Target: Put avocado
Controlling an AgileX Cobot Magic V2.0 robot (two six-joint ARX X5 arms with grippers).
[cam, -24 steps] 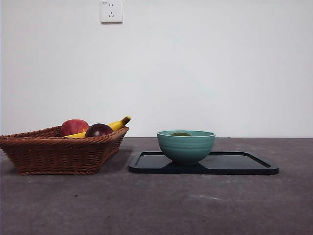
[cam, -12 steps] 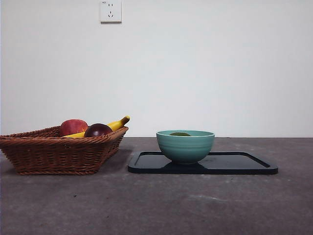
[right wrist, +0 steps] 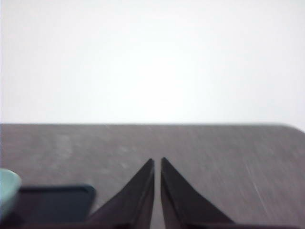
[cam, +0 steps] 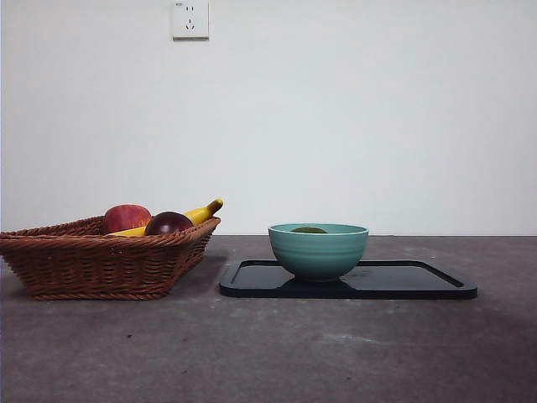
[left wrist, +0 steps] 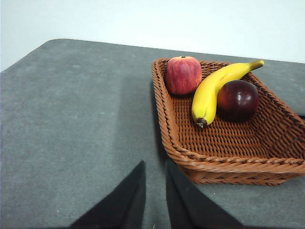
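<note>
Left gripper idle, right gripper moving, both clear of the front view. Left gripper (left wrist: 155,164): jaws nearly together, holding nothing, beside the basket (left wrist: 176,143) containing apple (left wrist: 183,75), banana (left wrist: 214,88) and a maroon fruit (left wrist: 238,99). Right gripper (right wrist: 157,162): jaws nearly together, holding nothing, over bare table (right wrist: 228,157). Avocado (cam: 309,230) lies inside the bowl (cam: 318,252), only its top showing above the rim. Bowl stands on the tray (cam: 419,285).

No text, label, brand, number or sign can be read on anything here. The wall socket (cam: 190,18) carries a tiny dark mark at its upper corner, too small to make out. The basket (cam: 101,260), bowl (cam: 318,250) and tray (cam: 403,281) bear no lettering.
</note>
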